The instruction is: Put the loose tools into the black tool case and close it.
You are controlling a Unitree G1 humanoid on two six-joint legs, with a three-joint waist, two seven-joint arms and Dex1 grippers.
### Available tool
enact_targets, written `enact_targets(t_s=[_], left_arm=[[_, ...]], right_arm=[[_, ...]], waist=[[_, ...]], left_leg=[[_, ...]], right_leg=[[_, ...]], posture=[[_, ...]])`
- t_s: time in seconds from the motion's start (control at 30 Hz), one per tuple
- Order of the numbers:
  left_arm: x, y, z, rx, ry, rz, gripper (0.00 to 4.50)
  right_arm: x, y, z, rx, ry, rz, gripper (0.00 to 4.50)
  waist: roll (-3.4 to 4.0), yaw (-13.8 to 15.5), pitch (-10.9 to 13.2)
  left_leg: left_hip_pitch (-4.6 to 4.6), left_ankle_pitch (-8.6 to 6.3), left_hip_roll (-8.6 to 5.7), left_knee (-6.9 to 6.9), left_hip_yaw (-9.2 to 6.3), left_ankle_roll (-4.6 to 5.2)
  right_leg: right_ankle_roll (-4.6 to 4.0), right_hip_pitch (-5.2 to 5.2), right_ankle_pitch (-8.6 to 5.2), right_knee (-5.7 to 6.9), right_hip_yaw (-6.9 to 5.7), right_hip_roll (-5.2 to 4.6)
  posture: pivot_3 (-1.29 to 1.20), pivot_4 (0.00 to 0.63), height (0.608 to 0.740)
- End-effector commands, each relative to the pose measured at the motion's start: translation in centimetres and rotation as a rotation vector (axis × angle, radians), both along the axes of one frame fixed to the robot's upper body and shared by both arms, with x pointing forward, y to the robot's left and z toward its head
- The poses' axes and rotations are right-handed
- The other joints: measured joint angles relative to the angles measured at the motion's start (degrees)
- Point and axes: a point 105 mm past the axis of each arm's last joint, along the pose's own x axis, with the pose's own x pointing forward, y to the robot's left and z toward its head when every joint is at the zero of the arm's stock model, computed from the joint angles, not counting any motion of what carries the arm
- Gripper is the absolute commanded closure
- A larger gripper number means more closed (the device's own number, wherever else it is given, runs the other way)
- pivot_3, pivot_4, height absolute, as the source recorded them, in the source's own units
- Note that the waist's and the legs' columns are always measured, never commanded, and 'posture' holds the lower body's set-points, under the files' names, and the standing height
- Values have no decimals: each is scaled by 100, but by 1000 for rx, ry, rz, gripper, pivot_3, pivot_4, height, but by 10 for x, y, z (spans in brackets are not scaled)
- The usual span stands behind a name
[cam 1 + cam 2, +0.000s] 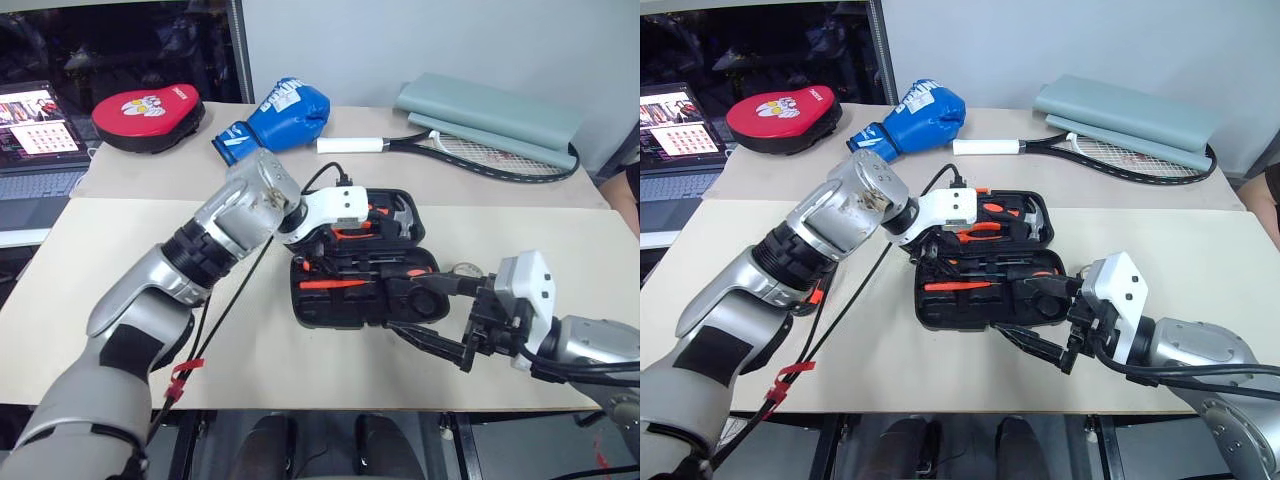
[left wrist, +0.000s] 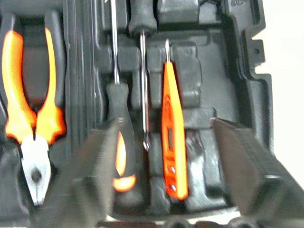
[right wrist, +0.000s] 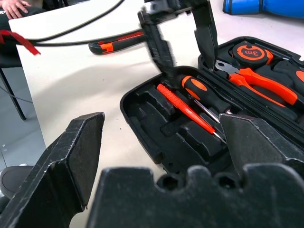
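Observation:
The black tool case point(image 1: 310, 310) lies open in the middle of the front table. In its recesses lie a red tester pen point(image 2: 172, 142), an orange-and-black screwdriver point(image 2: 121, 156), orange-handled pliers point(image 2: 33, 118) and a tape measure point(image 3: 250, 52). My left gripper point(image 2: 166, 126) hangs just above the pen and screwdriver, pointing down, open, with nothing between its fingers. An orange-and-black utility knife point(image 3: 116, 43) lies loose on the table to the left of the case. My right gripper point(image 1: 415, 312) stands open at the case's near right corner, holding nothing.
On the back table lie a blue boxing glove point(image 1: 280, 115), a red-and-black punch pad point(image 1: 148, 115), a tennis racket point(image 1: 480, 150) and its grey cover point(image 1: 490, 115). A laptop point(image 1: 35, 130) stands at the far left. A black cable point(image 1: 230, 300) trails from my left wrist.

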Motion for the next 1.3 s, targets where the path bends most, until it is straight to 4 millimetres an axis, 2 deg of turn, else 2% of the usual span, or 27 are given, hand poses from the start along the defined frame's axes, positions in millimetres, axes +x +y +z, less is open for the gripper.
enact_targets(t_s=[0.03,0.1,0.23,0.37,0.4,0.47,0.6,0.77,0.87,1.13,1.3], left_arm=[[-3,-4,4,-21,-7,-31,3789],[-3,-4,2,-24,-7,-29,4482],[-2,-4,-1,-30,1,-24,4482],[-5,-11,6,-188,49,-43,4482],[-1,-11,6,-258,49,-27,4482],[9,-8,4,-384,30,-8,4482],[5,0,1,-565,91,-40,4482],[3,17,-18,-678,157,-28,4482],[0,18,-25,-693,203,-23,4482],[5,25,-42,-673,164,-7,4482],[-1,25,-51,-648,158,-31,4482]], right_arm=[[-2,-2,11,-7,-51,2,0],[-2,-2,11,-7,-50,1,0],[-3,-1,11,-7,-48,3,0],[-2,-1,11,-1,-44,3,0],[-3,0,10,1,-41,2,0],[-4,0,8,3,-30,0,0],[-7,0,6,8,-14,1,0],[-9,1,6,12,-1,2,0],[-8,-1,7,12,5,-3,0],[-7,-1,7,14,12,-8,0],[-7,-2,6,16,20,-11,0]], waist=[[0,9,0],[0,20,0],[0,30,0],[0,29,0],[0,26,0],[0,23,0],[0,7,0],[0,30,0],[0,36,0],[0,27,0],[0,31,-1]], left_leg=[[-2,0,0,0,-1,0],[-2,0,-1,0,0,0],[-1,0,-2,0,-1,0],[-1,0,-2,0,-1,0],[1,0,-1,0,-1,0],[2,0,-1,0,-1,0],[6,0,1,-1,-1,0],[5,0,-5,0,0,0],[4,0,-6,0,0,0],[4,0,-6,1,-1,0],[6,0,-5,1,-1,0]], right_leg=[[0,-1,0,0,-1,0],[0,1,0,-1,-1,0],[1,3,0,-2,-1,-1],[1,2,0,-2,-1,-1],[1,3,0,-1,-1,-2],[0,3,1,-2,-1,-2],[-4,1,3,2,-1,-2],[-1,4,4,-1,-1,-10],[0,4,5,-2,-2,-10],[0,6,6,-2,-5,-10],[0,8,6,-2,-5,-9]], posture=[[0,150,736],[0,150,736],[0,150,736],[0,150,736],[0,150,736],[0,150,736],[0,150,736],[0,150,736],[0,150,736],[0,150,736],[0,150,736]])
